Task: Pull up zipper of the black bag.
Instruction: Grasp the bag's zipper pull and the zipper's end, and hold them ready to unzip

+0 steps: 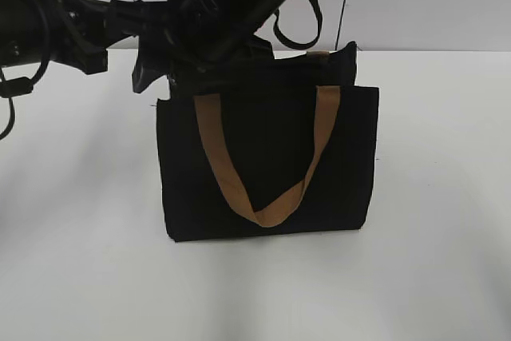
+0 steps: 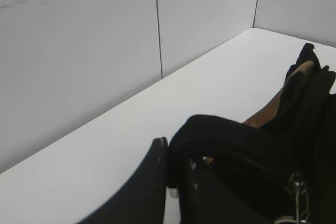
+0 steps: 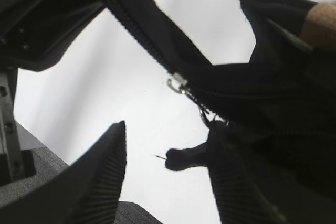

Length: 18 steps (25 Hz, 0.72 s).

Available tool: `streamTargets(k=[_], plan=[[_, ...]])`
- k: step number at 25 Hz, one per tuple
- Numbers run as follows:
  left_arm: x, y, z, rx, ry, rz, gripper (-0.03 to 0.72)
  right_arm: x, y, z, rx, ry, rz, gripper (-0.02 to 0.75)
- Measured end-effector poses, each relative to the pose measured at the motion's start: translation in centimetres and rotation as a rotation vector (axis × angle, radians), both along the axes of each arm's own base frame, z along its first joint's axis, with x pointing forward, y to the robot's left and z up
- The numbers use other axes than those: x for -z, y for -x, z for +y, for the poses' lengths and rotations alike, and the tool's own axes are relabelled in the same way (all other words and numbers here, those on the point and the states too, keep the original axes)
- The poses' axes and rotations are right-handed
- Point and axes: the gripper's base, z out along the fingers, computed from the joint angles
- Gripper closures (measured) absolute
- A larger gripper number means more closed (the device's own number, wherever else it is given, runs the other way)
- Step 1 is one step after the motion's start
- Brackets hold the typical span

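The black bag (image 1: 271, 157) stands upright on the white table, its tan strap (image 1: 267, 213) hanging down the front. Both arms reach to the bag's top left corner. My left gripper (image 2: 169, 150) is shut on the end of the bag's top edge (image 2: 226, 140). In the right wrist view the zipper line runs diagonally, with its small silvery pull (image 3: 178, 83) on it. My right gripper (image 3: 168, 166) is open just below the pull. A short black fabric tab (image 3: 184, 158) of the bag sticks out between its fingers, touching neither that I can see.
The white table (image 1: 80, 237) stretches all round the bag. White wall panels (image 2: 79, 51) stand close behind it. The left arm's body (image 1: 48, 29) lies along the upper left, and a loose black cable loop (image 1: 299, 21) hangs above the bag.
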Motion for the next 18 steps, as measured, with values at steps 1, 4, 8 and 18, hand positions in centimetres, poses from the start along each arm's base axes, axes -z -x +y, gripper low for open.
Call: streamTargets(k=[1,4,8,18], plan=[[0.0,0.0,0.0,0.002,0.003,-0.001,0.668,0.1,0.0,0.0,0.001,0.0,0.0,0.36],[-0.1,0.0,-0.1,0.006,0.012,-0.004,0.668,0.4,-0.4,0.1,0.011,-0.002,-0.013,0.36],[-0.1,0.1,-0.1,0.01,0.015,-0.006,0.668,1.0,-1.0,0.2,0.035,0.018,-0.045,0.36],[-0.2,0.1,-0.1,0.018,0.02,-0.01,0.668,1.4,-1.8,-0.2,0.098,0.07,-0.092,0.526]])
